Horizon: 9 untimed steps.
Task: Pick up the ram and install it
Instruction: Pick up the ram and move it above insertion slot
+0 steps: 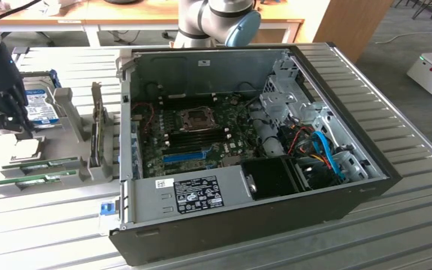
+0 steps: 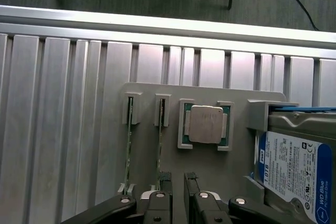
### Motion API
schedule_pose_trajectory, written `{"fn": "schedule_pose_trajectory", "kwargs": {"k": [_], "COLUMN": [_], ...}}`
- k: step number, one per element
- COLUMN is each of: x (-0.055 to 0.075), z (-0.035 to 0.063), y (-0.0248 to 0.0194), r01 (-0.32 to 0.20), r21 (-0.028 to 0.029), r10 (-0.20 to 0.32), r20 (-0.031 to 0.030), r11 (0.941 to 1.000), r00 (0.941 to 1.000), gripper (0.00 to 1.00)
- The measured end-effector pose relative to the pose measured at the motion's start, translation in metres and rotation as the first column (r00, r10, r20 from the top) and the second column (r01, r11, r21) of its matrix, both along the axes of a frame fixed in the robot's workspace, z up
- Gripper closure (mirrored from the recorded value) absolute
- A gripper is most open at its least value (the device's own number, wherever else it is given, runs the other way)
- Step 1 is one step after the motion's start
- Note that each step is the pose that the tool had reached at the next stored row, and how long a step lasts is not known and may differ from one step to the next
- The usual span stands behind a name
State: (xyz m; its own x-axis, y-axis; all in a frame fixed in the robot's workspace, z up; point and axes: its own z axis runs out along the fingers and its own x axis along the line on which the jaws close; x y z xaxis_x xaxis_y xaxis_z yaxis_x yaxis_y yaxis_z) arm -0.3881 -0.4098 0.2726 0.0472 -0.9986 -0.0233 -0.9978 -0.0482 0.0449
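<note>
1. The ram (image 2: 160, 145) was seen standing on its long edge in a slot of the grey tray (image 2: 231, 98). It stood just beside a second stick (image 2: 128, 145) and near a processor chip (image 2: 206, 124).
2. The tray was set on the ribbed metal counter (image 1: 396, 225), to the exterior view's left of the open computer case (image 1: 238, 197).
3. The ram was judged to be light, thin and stiff, yet fragile. Its board could be cracked by bending, and its small chips and contact edge (the edge kept down in the slot) were thought best left untouched.
4. A hold was judged best taken across the two flat faces, near the middle of the upper long edge, so that the stick would come up straight rather than tilted.
5. The pincer (image 2: 177, 192) was seen spread, with an empty gap between its two dark fingers (image 2: 165, 181). Nothing was pinched, and no contact with the ram could be made out.
6. The pincer was held above the tray, nearest the ram and the processor chip, with the blue-labelled hard drive (image 2: 294, 166) off to one side. The ram had not yet been lifted from its slot.
</note>
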Motion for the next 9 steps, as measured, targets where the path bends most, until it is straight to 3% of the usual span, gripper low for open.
{"fn": "schedule_pose_trajectory", "kwargs": {"k": [9], "x": [0.0], "z": [-0.0161], "y": [0.0], "r01": [0.0], "r21": [0.0], "r10": [0.0], "r20": [0.0001], "r11": [1.0], "r00": [1.0], "gripper": [0.76]}}
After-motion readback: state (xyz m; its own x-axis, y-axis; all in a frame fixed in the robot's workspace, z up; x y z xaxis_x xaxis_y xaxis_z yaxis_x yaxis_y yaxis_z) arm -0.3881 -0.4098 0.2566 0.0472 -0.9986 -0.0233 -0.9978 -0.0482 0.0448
